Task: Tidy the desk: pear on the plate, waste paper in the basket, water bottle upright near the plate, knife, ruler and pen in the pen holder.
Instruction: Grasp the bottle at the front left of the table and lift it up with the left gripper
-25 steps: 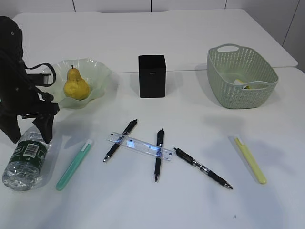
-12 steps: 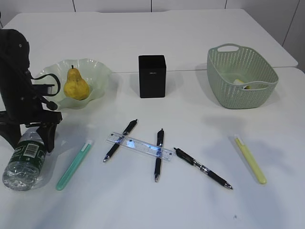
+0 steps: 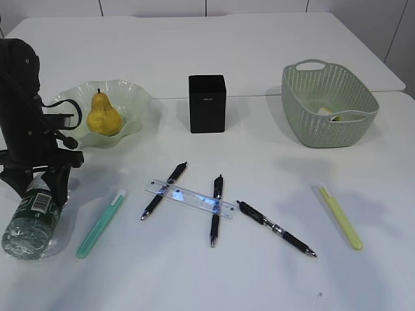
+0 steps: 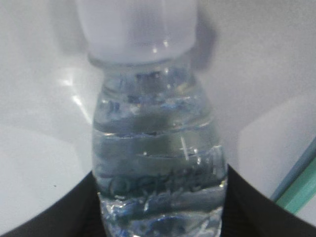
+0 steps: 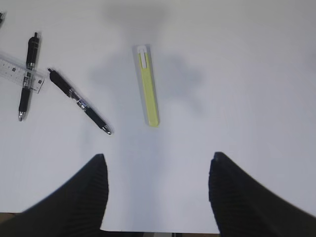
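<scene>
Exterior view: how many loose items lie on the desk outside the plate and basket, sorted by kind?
Black pens: 3
Green capped knife: 1
Yellow capped knife: 1
Clear ruler: 1
Water bottle: 1
Black pen holder: 1
Total: 8

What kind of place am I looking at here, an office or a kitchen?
Probably a staged desk in a lab: a plain white tabletop with scattered black pens, a clear plastic ruler and a black square pen holder, against bare white walls.
</scene>
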`<move>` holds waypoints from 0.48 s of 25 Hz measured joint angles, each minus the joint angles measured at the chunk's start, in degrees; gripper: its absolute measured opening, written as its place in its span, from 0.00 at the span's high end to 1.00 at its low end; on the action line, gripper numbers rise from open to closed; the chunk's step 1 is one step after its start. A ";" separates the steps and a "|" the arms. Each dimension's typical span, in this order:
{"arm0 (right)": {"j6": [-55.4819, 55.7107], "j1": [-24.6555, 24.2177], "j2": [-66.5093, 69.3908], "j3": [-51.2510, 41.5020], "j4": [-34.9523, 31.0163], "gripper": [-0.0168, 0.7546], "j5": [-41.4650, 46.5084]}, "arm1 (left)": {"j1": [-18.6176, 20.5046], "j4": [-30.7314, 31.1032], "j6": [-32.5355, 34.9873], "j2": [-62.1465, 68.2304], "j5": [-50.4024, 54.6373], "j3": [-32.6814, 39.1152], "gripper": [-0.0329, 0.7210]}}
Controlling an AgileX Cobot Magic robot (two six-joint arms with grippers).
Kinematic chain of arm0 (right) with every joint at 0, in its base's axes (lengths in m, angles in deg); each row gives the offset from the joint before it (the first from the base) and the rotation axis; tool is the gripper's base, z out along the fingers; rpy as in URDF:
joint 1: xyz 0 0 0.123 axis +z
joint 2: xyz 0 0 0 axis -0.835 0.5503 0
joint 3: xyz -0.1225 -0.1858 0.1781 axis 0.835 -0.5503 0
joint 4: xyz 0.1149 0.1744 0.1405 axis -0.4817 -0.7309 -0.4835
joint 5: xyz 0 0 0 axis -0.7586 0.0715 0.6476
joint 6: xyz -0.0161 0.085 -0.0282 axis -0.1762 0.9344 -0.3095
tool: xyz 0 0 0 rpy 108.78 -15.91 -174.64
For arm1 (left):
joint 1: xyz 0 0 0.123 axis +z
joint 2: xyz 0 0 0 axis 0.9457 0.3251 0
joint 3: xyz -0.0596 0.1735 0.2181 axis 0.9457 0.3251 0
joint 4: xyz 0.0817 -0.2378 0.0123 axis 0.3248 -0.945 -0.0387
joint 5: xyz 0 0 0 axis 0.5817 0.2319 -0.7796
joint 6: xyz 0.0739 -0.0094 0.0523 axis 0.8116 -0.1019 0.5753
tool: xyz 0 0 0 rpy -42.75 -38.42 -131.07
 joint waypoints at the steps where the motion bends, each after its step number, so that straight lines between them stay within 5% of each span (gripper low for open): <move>1: 0.00 0.00 0.00 0.00 0.00 0.33 0.00 | 0.00 0.00 -0.02 0.00 0.00 0.00 0.46; 12: 0.00 0.00 0.00 0.00 -0.23 0.33 0.00 | 0.00 0.23 -0.46 -2.53 -0.82 0.25 0.47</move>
